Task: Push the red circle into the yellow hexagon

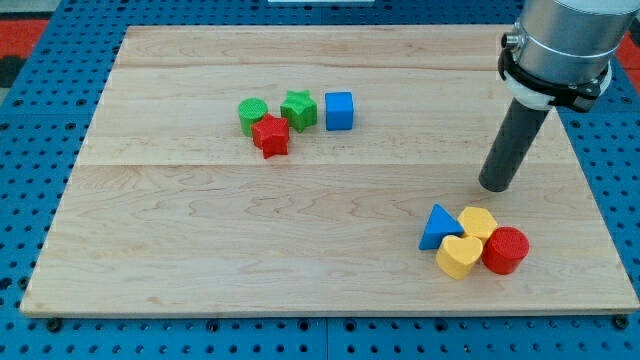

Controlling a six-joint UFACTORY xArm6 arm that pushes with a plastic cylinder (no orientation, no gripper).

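The red circle (505, 250) stands near the view's bottom right, touching the yellow hexagon (479, 222) at its upper left and a yellow heart (458, 257) at its left. My tip (495, 186) rests on the board just above this cluster, a short gap above the yellow hexagon and apart from it. The dark rod rises from the tip toward the view's top right.
A blue triangle (438, 226) touches the yellow blocks on their left. Near the view's top centre sit a green circle (252, 115), a red star (270, 135), a green star (298, 109) and a blue cube (339, 110). The wooden board (200, 250) ends close to the right of the red circle.
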